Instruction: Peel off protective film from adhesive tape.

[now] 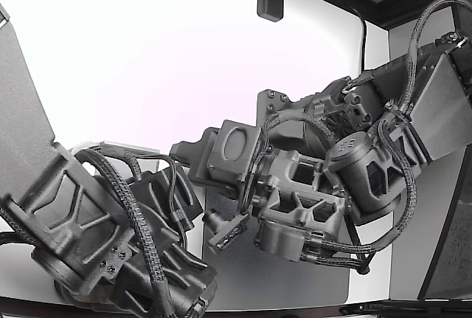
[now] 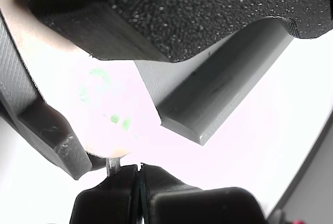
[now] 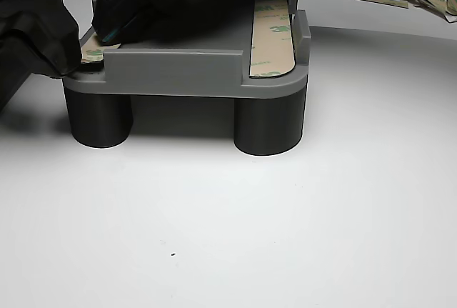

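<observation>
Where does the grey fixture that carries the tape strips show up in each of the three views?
Exterior view: hidden behind the two arms; only a pale corner near centre-left may belong to it.
Wrist view: a grey fixture wall runs diagonally beside a washed-out tape strip with green print.
Other view: grey fixture on two dark cylindrical legs, upper centre, a tape strip along its right side.
Shared landmark: the green-printed liner on the tape.
</observation>
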